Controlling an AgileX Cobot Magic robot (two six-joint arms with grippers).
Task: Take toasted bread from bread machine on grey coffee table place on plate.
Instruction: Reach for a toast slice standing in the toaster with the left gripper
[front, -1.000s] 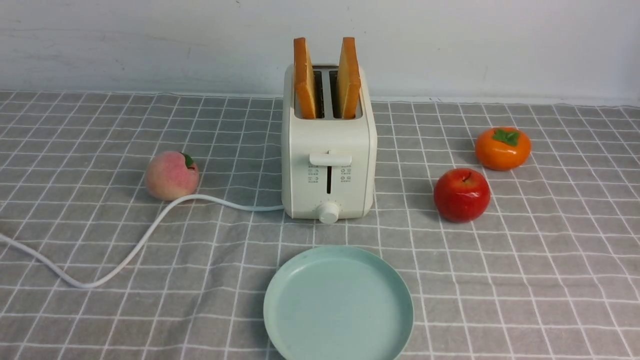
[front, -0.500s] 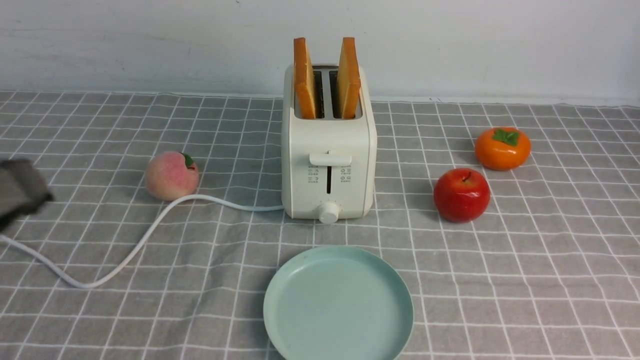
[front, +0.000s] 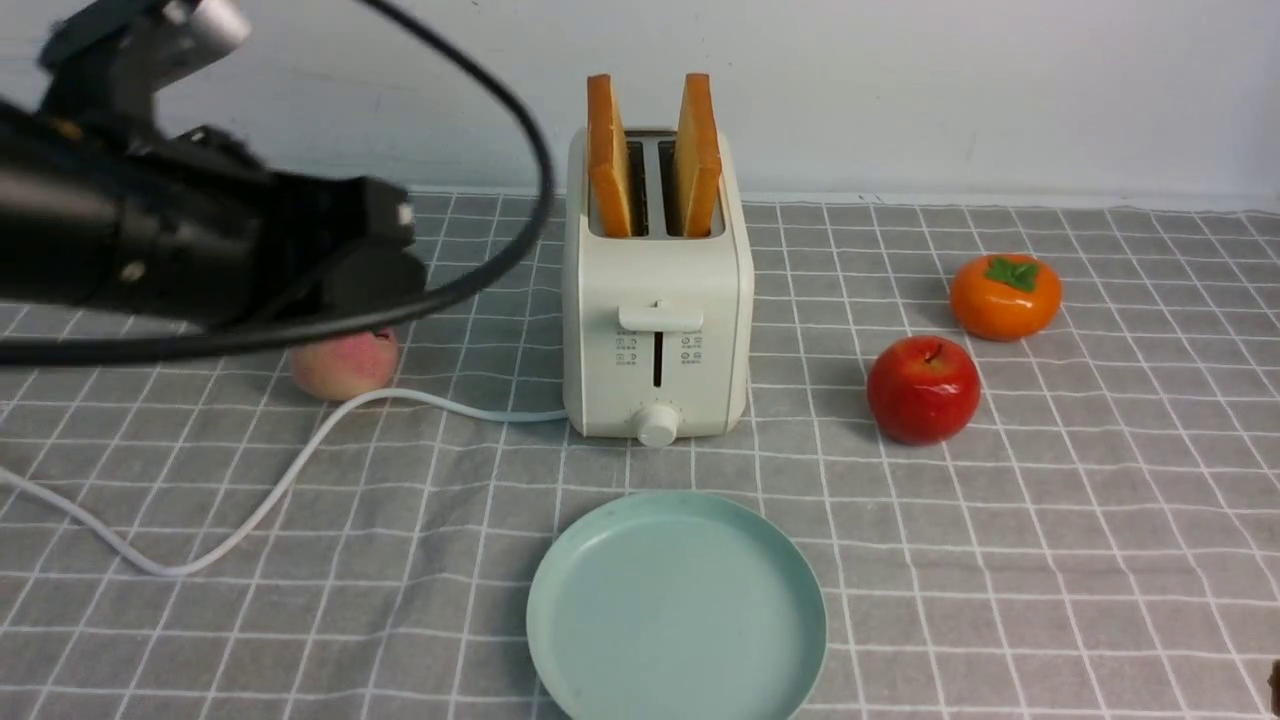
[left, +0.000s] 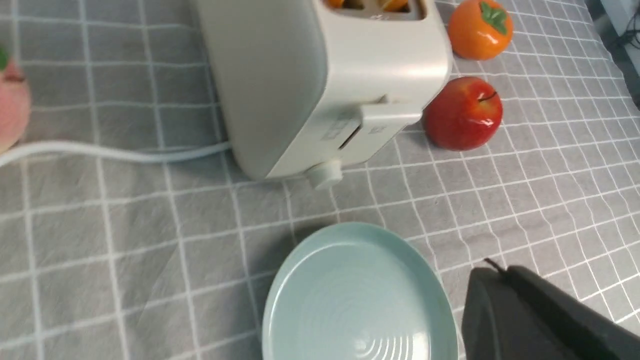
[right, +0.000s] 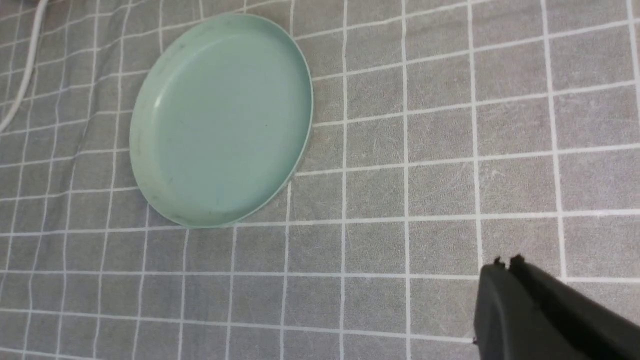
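Two slices of toasted bread, one (front: 608, 150) beside the other (front: 698, 150), stand upright in the slots of the cream-white bread machine (front: 655, 330) at the back middle of the grey coffee table (front: 1050, 560). In front of it lies the mint-green plate (front: 675, 610) with nothing on it. My left arm reaches in from the left, level with the toaster's top and well left of it. Its gripper (left: 500, 270) is shut and holds nothing, hanging beside the plate (left: 350, 300) in the left wrist view. My right gripper (right: 507, 261) is shut too, high over the cloth to one side of the plate (right: 220, 120).
A peach (front: 345, 365) lies left of the toaster, half hidden behind my left arm. The white cord (front: 250, 500) runs from the toaster across the left side. A red apple (front: 922, 390) and an orange persimmon (front: 1005, 297) sit to the right. A white wall stands right behind the toaster.
My left arm has come in from the left edge and risen, and it now covers the top of the peach. The toast, toaster, plate and fruit have not moved.
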